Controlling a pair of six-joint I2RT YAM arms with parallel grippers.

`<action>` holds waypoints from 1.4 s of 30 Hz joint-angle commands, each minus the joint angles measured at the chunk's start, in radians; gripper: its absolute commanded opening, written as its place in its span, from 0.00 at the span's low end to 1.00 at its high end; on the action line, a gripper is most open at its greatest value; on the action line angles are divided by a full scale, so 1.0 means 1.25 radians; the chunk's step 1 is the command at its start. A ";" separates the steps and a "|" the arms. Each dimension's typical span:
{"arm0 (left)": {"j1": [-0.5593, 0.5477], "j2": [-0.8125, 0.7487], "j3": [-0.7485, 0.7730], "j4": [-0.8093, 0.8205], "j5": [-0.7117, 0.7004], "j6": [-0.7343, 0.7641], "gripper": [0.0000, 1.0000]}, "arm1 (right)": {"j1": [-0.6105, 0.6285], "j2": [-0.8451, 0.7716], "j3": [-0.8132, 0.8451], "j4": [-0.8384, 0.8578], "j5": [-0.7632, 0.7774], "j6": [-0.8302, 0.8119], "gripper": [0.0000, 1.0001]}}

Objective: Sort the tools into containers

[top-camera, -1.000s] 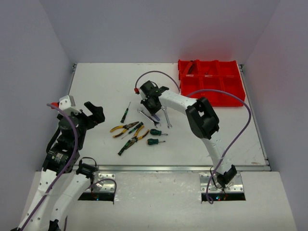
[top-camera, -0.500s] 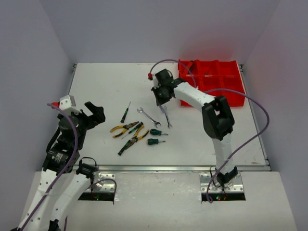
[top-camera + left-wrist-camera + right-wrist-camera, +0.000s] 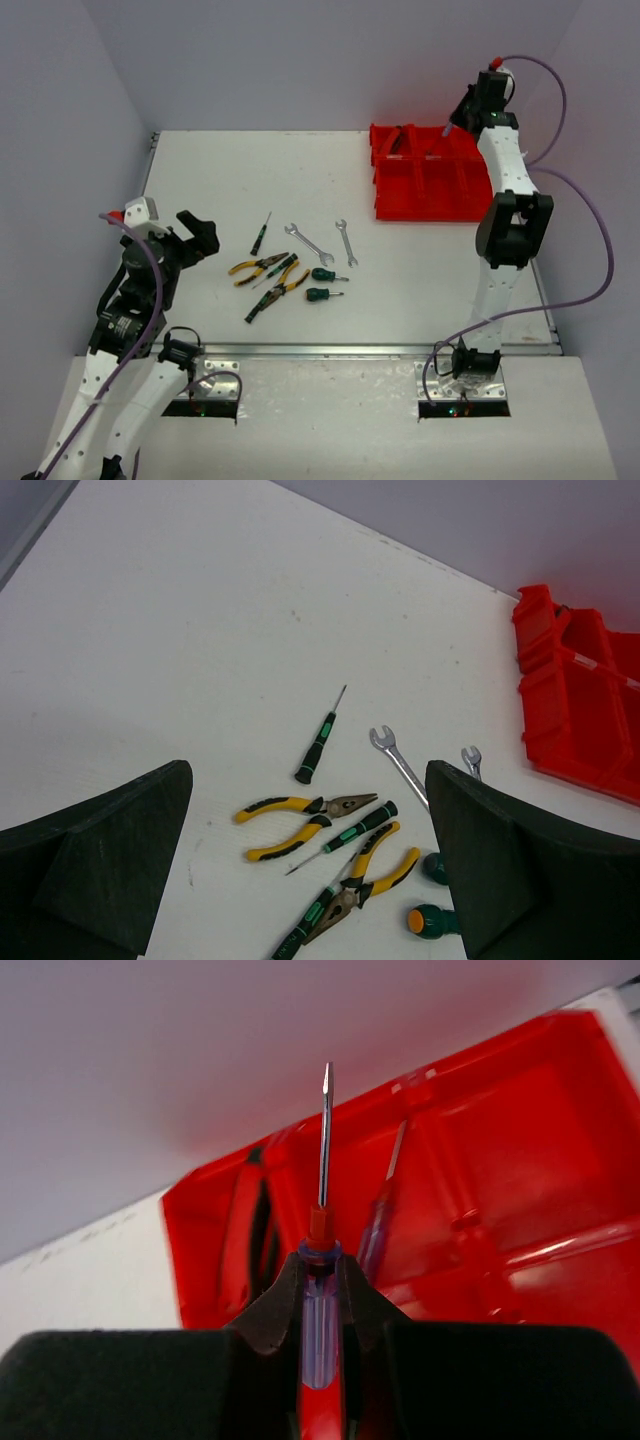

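My right gripper point(image 3: 464, 114) hangs above the back right of the red containers point(image 3: 440, 190), shut on a blue-handled screwdriver point(image 3: 320, 1335) whose shaft points out over the bins point(image 3: 520, 1180). Another blue screwdriver point(image 3: 378, 1232) and a red-black cutter point(image 3: 262, 1228) lie inside. On the table lie two yellow pliers point(image 3: 257, 267) point(image 3: 300, 820), two silver wrenches point(image 3: 308, 243) point(image 3: 345, 242), three thin green-black screwdrivers point(image 3: 260, 236) and two stubby green ones point(image 3: 323, 274) point(image 3: 322, 294). My left gripper point(image 3: 196, 235) point(image 3: 310, 880) stands open, left of the pile and above the table.
White walls close in the table on the left, back and right. The red bins sit at the back right corner. A purple cable point(image 3: 575, 190) loops from the right arm over the table's right edge.
The right arm has lifted the blue screwdriver off the table's middle and swung it right and back to above the red bins. The left arm has not moved.
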 commanded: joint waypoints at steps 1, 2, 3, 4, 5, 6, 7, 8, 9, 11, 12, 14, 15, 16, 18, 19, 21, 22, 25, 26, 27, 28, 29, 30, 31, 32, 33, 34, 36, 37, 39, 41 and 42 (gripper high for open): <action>-0.007 0.019 0.010 0.034 0.008 0.012 1.00 | 0.024 0.065 0.030 0.108 0.089 0.006 0.00; -0.007 0.023 0.010 0.034 0.009 0.012 1.00 | 0.024 0.078 0.038 0.121 0.092 -0.009 0.00; -0.007 0.023 0.010 0.034 0.010 0.012 1.00 | 0.024 0.089 0.038 0.129 0.092 -0.010 0.00; -0.007 0.028 0.010 0.034 0.010 0.012 1.00 | 0.024 0.103 0.050 0.136 0.094 -0.010 0.00; -0.007 0.032 0.010 0.034 0.011 0.012 1.00 | 0.024 0.115 0.057 0.147 0.094 -0.011 0.00; -0.007 0.034 0.010 0.034 0.012 0.013 1.00 | 0.024 0.125 0.058 0.161 0.094 -0.011 0.00; -0.007 0.035 0.010 0.034 0.013 0.013 1.00 | 0.024 0.133 0.058 0.172 0.093 -0.009 0.00; -0.007 0.034 0.010 0.034 0.012 0.013 1.00 | 0.024 0.138 0.059 0.180 0.092 -0.005 0.00; -0.007 0.033 0.010 0.033 0.012 0.013 1.00 | 0.024 0.143 0.059 0.188 0.090 -0.001 0.00; -0.007 0.026 0.010 0.033 0.008 0.012 1.00 | 0.024 0.157 0.064 0.199 0.086 0.005 0.00; -0.007 0.024 0.009 0.033 0.007 0.012 1.00 | 0.025 0.165 0.069 0.199 0.084 0.005 0.00; -0.007 0.022 0.009 0.033 0.005 0.012 1.00 | 0.027 0.175 0.075 0.193 0.065 0.005 0.02; -0.007 0.022 0.009 0.033 0.005 0.012 1.00 | 0.027 0.178 0.075 0.190 0.060 0.004 0.03; -0.007 0.022 0.009 0.033 0.006 0.012 1.00 | 0.027 0.178 0.071 0.190 0.057 0.002 0.12; -0.007 0.023 0.009 0.033 0.009 0.012 1.00 | 0.030 0.167 0.049 0.203 0.049 -0.005 0.28; -0.007 0.023 0.009 0.033 0.010 0.012 1.00 | 0.030 0.163 0.046 0.206 0.044 -0.008 0.37; -0.007 0.023 0.009 0.033 0.010 0.013 1.00 | 0.031 0.147 0.044 0.199 0.022 -0.015 0.45; -0.007 0.022 0.009 0.033 0.011 0.013 1.00 | 0.033 0.135 0.042 0.198 0.021 -0.019 0.47; -0.007 0.018 0.009 0.034 0.012 0.013 1.00 | 0.046 0.092 0.034 0.184 0.015 -0.043 0.61; -0.007 0.016 0.009 0.034 0.013 0.013 1.00 | 0.050 0.072 0.032 0.176 0.013 -0.049 0.62; -0.007 0.014 0.009 0.033 0.013 0.013 1.00 | 0.056 0.044 0.032 0.165 0.009 -0.057 0.64; -0.007 0.012 0.009 0.034 0.013 0.014 1.00 | 0.063 0.016 0.031 0.146 0.000 -0.071 0.69; -0.007 0.010 0.009 0.034 0.013 0.014 1.00 | 0.074 -0.011 0.029 0.126 -0.006 -0.087 0.75; -0.007 0.010 0.009 0.035 0.013 0.014 1.00 | 0.100 -0.039 0.026 0.100 -0.003 -0.108 0.84; -0.007 0.009 0.009 0.035 0.013 0.014 1.00 | 0.130 -0.065 0.019 0.068 0.021 -0.140 0.90; -0.007 0.009 0.010 0.034 0.013 0.014 1.00 | 0.165 -0.089 0.008 0.030 0.061 -0.180 0.96; -0.007 0.009 0.010 0.034 0.013 0.014 1.00 | 0.196 -0.114 -0.005 0.010 0.081 -0.213 0.99; -0.007 0.009 0.010 0.034 0.012 0.014 1.00 | 0.232 -0.149 -0.035 -0.018 0.110 -0.232 0.99; -0.007 0.007 0.010 0.034 0.012 0.014 1.00 | 0.312 -0.261 -0.141 -0.076 0.140 -0.234 0.99; -0.007 0.008 0.010 0.034 0.012 0.014 1.00 | 0.324 -0.302 -0.260 -0.065 0.075 -0.201 0.99; -0.007 0.007 0.010 0.035 0.015 0.014 1.00 | 0.325 -0.401 -0.450 0.071 -0.237 -0.143 0.99; -0.007 0.007 0.009 0.035 0.017 0.016 1.00 | 0.333 -0.485 -0.628 0.205 -0.332 -0.093 0.99; -0.007 0.006 0.009 0.036 0.019 0.016 1.00 | 0.348 -0.505 -0.671 0.192 -0.309 -0.084 0.98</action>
